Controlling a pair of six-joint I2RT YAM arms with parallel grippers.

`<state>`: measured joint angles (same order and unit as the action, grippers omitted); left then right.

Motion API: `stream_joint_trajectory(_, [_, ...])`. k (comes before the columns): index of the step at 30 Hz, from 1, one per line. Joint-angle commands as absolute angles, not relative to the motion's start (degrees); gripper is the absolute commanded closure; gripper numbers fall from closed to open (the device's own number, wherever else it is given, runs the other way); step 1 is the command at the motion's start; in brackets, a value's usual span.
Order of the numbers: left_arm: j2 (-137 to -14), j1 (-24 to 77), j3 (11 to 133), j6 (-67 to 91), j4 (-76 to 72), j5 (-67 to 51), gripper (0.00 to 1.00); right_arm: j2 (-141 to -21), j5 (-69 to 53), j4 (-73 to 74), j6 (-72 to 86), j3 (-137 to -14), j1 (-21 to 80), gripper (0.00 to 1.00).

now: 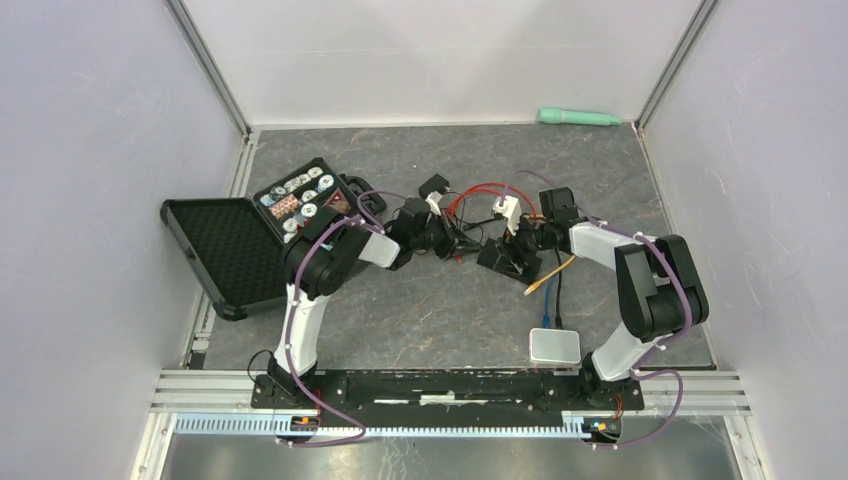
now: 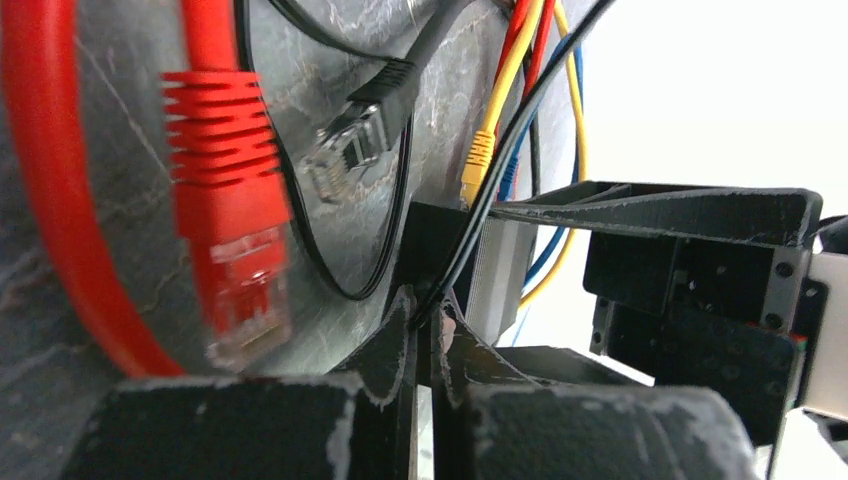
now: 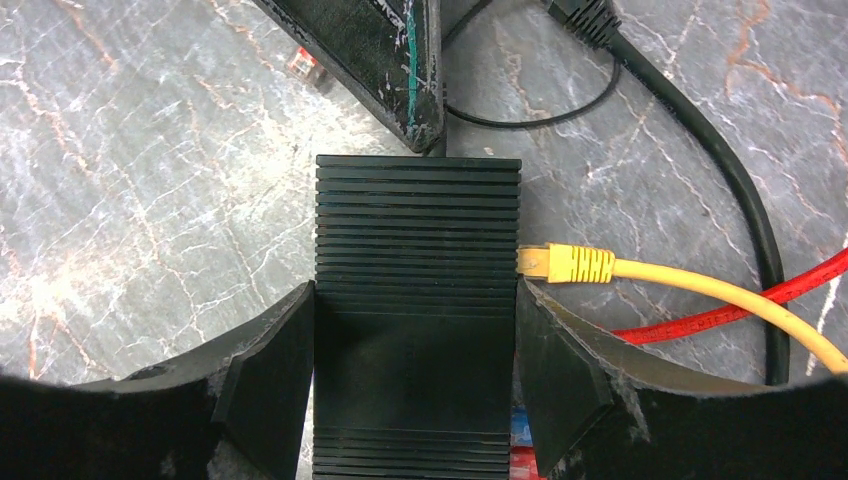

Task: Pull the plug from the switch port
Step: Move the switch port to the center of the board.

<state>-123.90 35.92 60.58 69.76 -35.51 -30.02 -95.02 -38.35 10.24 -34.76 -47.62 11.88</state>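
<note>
"Between the two arms at mid-table, what crowds the switch [image 3: 417, 220]?"

"Cables, mostly. The yellow plug [image 3: 565, 263] sits in a port on the side of the switch that shows to the right in the right wrist view. It is just beside one finger of the right gripper [image 3: 415, 295], and its cable trails off to the right. A red cable [image 3: 740, 305] lies just beside that, and a thick black cable [image 3: 720, 160] curves past beyond. A scuffed black bar [image 3: 385, 60] comes down to the switch's far end."

"And the grips?"

"The right jaws stand wide and clasp the switch by both ribbed sides. The left gripper [image 2: 425, 305] is closed tight, with a thin black cable [image 2: 510, 130] running into the seam between its fingers (pinched there, as far as the left wrist view shows). A loose red plug [image 2: 230, 250] and a loose black plug [image 2: 345, 150] show close by."

"Room to move?"

"Open marble of the table [image 1: 400, 310] shows between the switch and the near rail. An open black case [image 1: 225, 250] fills the left edge. A small grey box [image 1: 553, 346] lies by the right arm's base, and a green cylinder [image 1: 578, 117] rests along the back wall, well apart."
</note>
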Motion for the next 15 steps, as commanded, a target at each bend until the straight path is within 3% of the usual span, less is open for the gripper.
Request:
stream_joint_trajectory(1, [-118.9,36.7,57.4,59.1,-37.5,-31.4,0.98,-97.0,-32.3,16.2,-38.4,-49.1,9.3,1.0])
stream_joint_trajectory(10, [-122.9,36.7,63.8,65.5,-26.5,-33.9,0.98,-93.8,-26.6,7.1,-31.3,-44.3,8.9,1.0])
stream_joint_trajectory(15, [-121.9,36.7,62.6,68.3,-33.2,-35.4,0.98,-94.7,-26.2,6.4,-31.3,-44.1,8.9,1.0])
